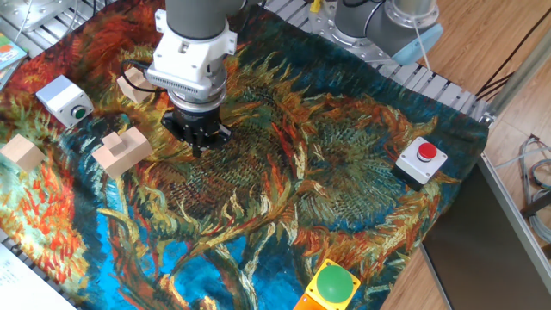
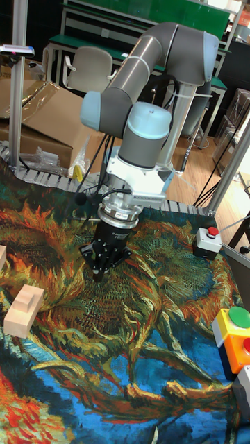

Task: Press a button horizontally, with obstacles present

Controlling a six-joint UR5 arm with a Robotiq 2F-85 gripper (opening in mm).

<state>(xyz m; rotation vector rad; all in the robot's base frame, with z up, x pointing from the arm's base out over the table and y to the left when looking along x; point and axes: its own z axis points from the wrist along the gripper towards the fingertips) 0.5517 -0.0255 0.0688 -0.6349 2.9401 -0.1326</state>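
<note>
The small green button sits on the side of its white box at the far left of the cloth. Three bare-wood obstacles lie near it: a cube at the left edge, a notched block in front, and a cube partly hidden behind the wrist. My gripper points down at the cloth, to the right of the notched block and well right of the button. Its black fingers taper to one tip, shut with nothing in them. The tall fixed view does not show the button.
A red button on a white box stands at the right of the sunflower cloth. A big green dome on a yellow box sits at the front edge. A metal rail borders the back.
</note>
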